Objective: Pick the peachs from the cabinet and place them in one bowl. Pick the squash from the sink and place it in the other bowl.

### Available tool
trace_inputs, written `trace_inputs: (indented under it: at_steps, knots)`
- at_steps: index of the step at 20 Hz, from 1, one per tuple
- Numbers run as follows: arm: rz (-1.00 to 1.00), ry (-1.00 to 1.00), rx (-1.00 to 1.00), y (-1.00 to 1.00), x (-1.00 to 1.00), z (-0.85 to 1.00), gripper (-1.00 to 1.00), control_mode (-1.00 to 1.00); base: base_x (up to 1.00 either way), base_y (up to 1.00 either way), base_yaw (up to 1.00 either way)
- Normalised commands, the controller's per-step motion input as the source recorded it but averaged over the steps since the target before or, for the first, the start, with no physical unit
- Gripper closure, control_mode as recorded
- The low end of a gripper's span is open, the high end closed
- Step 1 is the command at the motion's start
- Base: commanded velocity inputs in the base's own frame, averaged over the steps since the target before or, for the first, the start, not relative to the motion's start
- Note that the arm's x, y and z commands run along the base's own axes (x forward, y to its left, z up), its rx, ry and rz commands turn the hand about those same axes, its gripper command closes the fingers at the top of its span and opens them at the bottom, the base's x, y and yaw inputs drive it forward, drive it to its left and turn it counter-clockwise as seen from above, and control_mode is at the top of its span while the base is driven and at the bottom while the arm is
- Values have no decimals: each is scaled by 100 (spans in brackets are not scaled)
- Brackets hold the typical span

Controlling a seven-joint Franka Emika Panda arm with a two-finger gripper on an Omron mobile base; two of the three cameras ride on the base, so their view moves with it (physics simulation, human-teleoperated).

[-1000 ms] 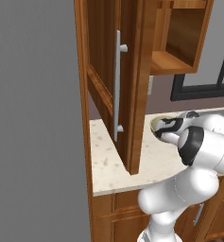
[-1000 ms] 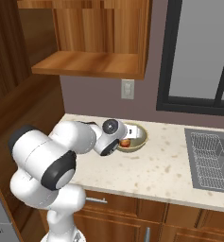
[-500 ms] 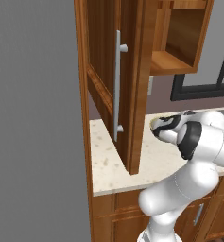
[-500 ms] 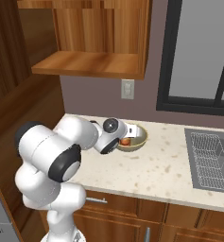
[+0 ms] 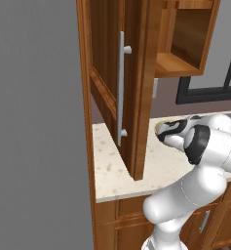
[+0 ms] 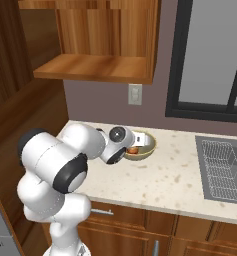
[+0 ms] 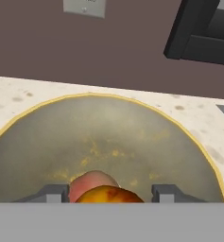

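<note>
The pale tan bowl [image 6: 150, 145] stands on the counter by the back wall. My gripper [image 6: 135, 146] reaches down into it. In the hand view the bowl's wall [image 7: 113, 132] spreads ahead of my gripper [image 7: 109, 193], which is shut on an orange-yellow peach [image 7: 111, 195]. A second, pinker peach [image 7: 90, 180] lies just behind it on the bowl's floor. One peach [image 6: 134, 150] shows as an orange spot inside the bowl. The cabinet [image 5: 112, 73] hangs above with its door swung open, its shelf [image 6: 95, 67] bare. The squash and the other bowl are out of view.
The open cabinet door with its grey bar handle [image 5: 121, 88] juts out over the counter's left end [image 5: 112, 166]. The sink [image 6: 224, 168] with its wire rack lies to the right. A wall outlet [image 6: 135, 94] and a dark window frame [image 6: 205, 112] are behind the bowl.
My hand stays low in the tan bowl with the peach between the fingers. The arm's elbow has shifted a little; the bowl has not moved.
</note>
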Motion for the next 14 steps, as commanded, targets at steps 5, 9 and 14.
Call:
trace_inputs:
  at_steps: [5, 9, 14]
  knots:
    - [0, 0, 0, 0, 0, 0, -100, -100, 0, 0, 0]
    - [0, 0, 0, 0, 9, 0, -100, -100, 0, 0, 0]
    - [0, 0, 1, -3, 1, 21, -100, -100, 0, 0, 0]
